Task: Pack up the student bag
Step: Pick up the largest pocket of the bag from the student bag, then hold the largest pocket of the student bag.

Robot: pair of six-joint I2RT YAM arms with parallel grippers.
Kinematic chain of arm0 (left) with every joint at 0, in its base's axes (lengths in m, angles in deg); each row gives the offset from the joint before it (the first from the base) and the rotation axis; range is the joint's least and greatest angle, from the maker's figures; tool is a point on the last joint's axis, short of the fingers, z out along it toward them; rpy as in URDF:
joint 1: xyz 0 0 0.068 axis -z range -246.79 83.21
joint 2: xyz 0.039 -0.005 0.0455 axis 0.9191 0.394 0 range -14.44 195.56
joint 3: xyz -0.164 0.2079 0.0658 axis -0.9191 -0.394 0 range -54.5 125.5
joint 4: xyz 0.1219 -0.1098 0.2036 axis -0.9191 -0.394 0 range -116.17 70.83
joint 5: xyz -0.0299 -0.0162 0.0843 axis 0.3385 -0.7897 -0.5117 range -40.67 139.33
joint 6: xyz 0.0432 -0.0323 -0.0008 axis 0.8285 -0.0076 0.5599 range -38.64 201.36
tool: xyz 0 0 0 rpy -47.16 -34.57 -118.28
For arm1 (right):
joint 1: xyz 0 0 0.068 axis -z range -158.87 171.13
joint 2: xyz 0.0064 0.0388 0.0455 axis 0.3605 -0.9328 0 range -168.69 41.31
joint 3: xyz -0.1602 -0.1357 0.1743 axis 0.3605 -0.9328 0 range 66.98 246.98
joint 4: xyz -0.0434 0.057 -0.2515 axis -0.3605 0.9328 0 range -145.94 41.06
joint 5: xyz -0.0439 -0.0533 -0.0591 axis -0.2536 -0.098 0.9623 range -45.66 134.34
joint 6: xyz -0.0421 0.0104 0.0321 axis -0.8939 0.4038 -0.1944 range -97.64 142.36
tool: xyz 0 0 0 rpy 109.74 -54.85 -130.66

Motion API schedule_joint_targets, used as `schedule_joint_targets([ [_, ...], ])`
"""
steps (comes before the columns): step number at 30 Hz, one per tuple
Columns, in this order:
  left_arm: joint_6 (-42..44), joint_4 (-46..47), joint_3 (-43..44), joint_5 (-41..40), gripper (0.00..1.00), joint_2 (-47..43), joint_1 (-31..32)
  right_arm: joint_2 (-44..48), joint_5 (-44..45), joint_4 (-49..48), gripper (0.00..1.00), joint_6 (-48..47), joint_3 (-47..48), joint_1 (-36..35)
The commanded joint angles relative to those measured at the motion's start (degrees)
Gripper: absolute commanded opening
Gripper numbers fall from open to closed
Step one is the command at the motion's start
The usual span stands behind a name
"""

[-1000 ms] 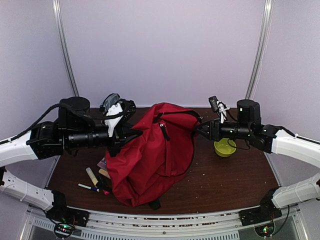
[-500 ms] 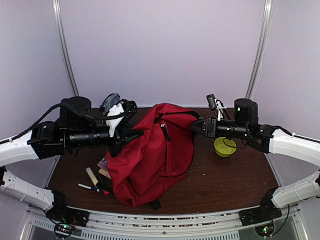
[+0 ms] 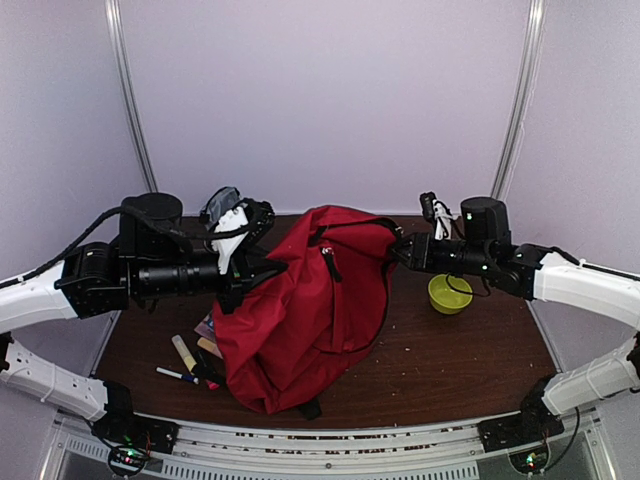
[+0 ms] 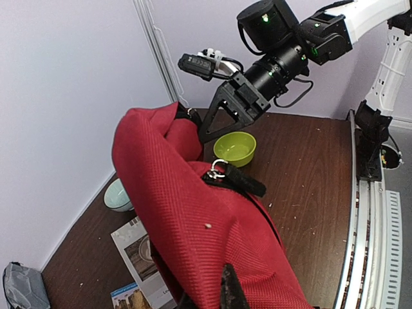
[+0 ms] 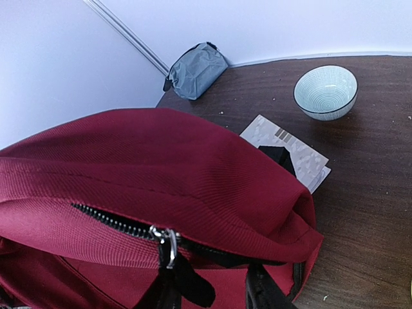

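The red student bag (image 3: 305, 310) stands propped up in the middle of the table, its top zipper partly open. My left gripper (image 3: 262, 270) is shut on the bag's left edge and holds it up. In the left wrist view one dark finger (image 4: 230, 290) presses on the red fabric and the other is hidden behind it. My right gripper (image 3: 400, 250) is at the bag's top right corner. Its fingers (image 5: 264, 293) stand apart, astride the silver zipper pull (image 5: 166, 248) and its black tab, with flat red fabric between them.
A green bowl (image 3: 450, 294) sits right of the bag under the right arm. A pale blue bowl (image 5: 326, 91), a grey pouch (image 5: 196, 69) and a booklet (image 5: 290, 151) lie behind and left of the bag. Pens and a highlighter (image 3: 183, 352) lie at front left.
My right gripper has sunk a little and come closer to the bag's top corner. The left arm and the bag have stayed still.
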Motion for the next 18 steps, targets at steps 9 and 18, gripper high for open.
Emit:
schedule_joint_targets([
  [9, 0.5, 10.3, 1.3, 1.2, 0.00, -1.5, 0.0, 2.5, -2.8, -2.3, 0.00, -4.3, 2.0, 1.0],
  [18, 1.6, 14.4, -1.5, 8.9, 0.00, -2.9, 0.0, 6.7, -4.1, 0.1, 0.00, -8.9, 9.0, 6.7],
])
